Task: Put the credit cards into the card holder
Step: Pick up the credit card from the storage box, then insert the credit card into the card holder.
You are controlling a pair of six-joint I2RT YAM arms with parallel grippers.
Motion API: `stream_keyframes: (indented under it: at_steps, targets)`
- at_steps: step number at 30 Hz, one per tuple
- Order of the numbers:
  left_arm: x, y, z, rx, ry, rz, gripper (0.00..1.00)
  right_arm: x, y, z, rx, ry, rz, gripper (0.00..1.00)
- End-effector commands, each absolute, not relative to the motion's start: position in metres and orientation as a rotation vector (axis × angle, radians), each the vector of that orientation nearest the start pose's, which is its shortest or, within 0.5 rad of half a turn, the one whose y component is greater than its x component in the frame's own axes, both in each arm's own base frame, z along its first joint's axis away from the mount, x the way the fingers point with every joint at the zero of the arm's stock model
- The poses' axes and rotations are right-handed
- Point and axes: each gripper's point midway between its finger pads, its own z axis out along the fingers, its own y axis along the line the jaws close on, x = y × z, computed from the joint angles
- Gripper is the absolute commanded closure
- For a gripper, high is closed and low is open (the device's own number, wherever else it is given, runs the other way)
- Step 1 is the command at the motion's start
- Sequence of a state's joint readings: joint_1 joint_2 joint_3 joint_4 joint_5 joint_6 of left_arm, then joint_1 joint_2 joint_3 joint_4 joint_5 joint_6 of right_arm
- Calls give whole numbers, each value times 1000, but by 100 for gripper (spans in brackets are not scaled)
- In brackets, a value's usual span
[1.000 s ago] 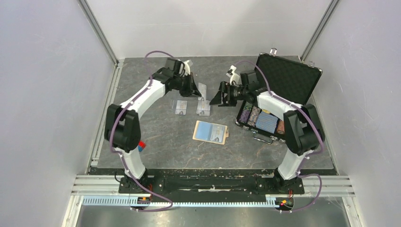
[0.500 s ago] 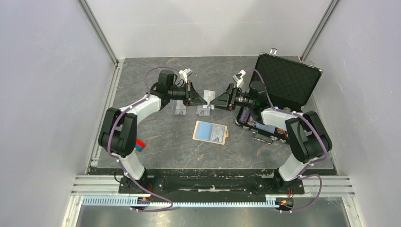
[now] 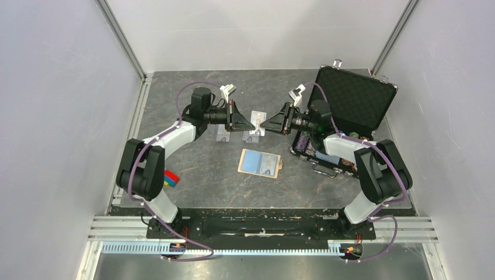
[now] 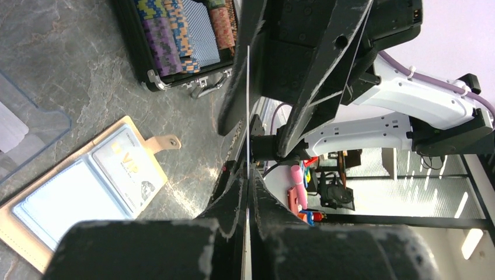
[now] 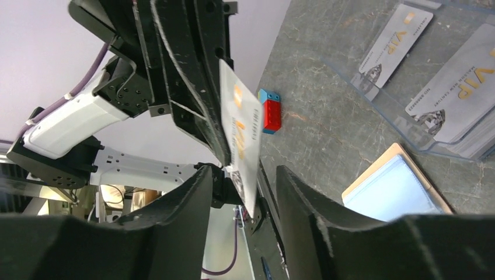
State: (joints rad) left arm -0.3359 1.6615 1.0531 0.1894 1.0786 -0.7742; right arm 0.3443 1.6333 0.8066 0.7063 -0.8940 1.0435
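While left fingers pinch glossy white credit card, right fingers parted around it

A dark grey, marble-veined desk is boxed in by plain pale walls, with aluminium posts at the back corners and a metal rail along the near edge; the light is even.

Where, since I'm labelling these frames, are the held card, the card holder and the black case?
held card (image 5: pixel 242 131): right wrist view, its printed face.
card holder (image 3: pixel 251 160): top view, its blue inner pocket.
black case (image 3: pixel 355 96): top view, inside of open lid.
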Motion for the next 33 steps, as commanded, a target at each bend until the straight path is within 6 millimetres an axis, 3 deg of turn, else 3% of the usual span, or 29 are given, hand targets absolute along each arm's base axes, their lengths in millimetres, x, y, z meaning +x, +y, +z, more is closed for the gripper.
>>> stream_keyframes:
  at_steps: [1, 5, 8, 11, 16, 19, 25, 28, 33]
  targets:
    - [299, -286, 219, 372, 2128, -1788, 98, 319, 287, 223, -163, 1886, 1762, 56]
    - [297, -287, 217, 363, 2136, -1798, 98, 317, 288, 219, -164, 1902, 1781, 69]
    - [295, -291, 217, 369, 2137, -1801, 96, 314, 291, 216, -175, 1915, 1795, 83]
    - [296, -293, 214, 355, 2146, -1793, 86, 312, 296, 216, -201, 1915, 1809, 100]
    - [300, -288, 199, 284, 2208, -1713, 59, 310, 294, 201, -204, 1970, 1769, 100]
    - [300, -277, 168, 226, 2352, -1552, 55, 310, 288, 171, -179, 2097, 1647, 100]
    - [290, -227, 98, 151, 2699, -1036, 52, 295, 265, 115, -120, 2304, 1432, 100]
    - [279, -213, 74, 125, 2787, -931, 54, 284, 256, 94, -68, 2358, 1388, 100]
    - [264, -203, 45, 117, 2891, -844, 67, 270, 248, 74, 10, 2411, 1363, 100]
